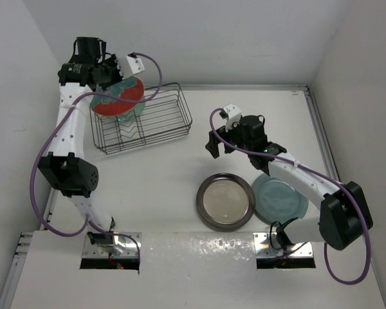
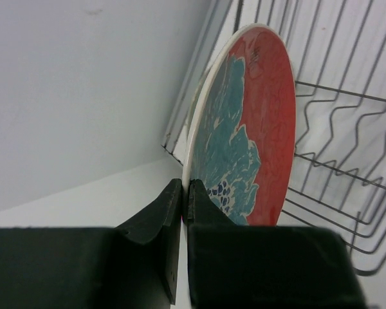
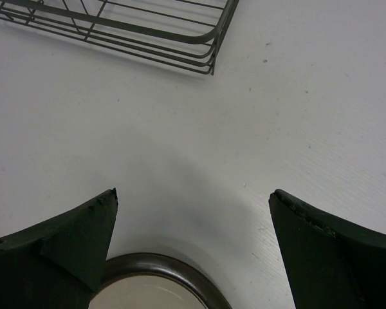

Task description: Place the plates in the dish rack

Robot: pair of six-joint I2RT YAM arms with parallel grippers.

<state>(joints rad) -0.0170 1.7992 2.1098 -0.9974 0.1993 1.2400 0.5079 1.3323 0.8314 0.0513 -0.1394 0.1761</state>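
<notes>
Top external view: the left gripper holds the red plate with the teal floral pattern over the left end of the dish rack. The plate is tilted, with its face turned up toward the camera. A sliver of a pale mint-green plate peeks out from under it, inside the same end of the rack. Whether that one sits between the prongs I cannot tell.

From the left wrist, the left gripper is plainly clenched on the red plate, its two black fingers pinching the rim edge-on. The rack's wires run just to the right of the plate.

Off the rack's right end, over the bare white table, hangs the right gripper. From its own wrist camera, the right gripper is spread wide and grasps nothing, with only tabletop between the fingers. The rack's corner lies ahead of it.

Nearer to me than the rack, flat on the table, lies the cream plate with the dark brown rim. Its rim shows just below the gripper's open fingers. The dusty blue-teal plate lies further from the rack, just beside the cream one, with the right arm crossing above part of it.
</notes>
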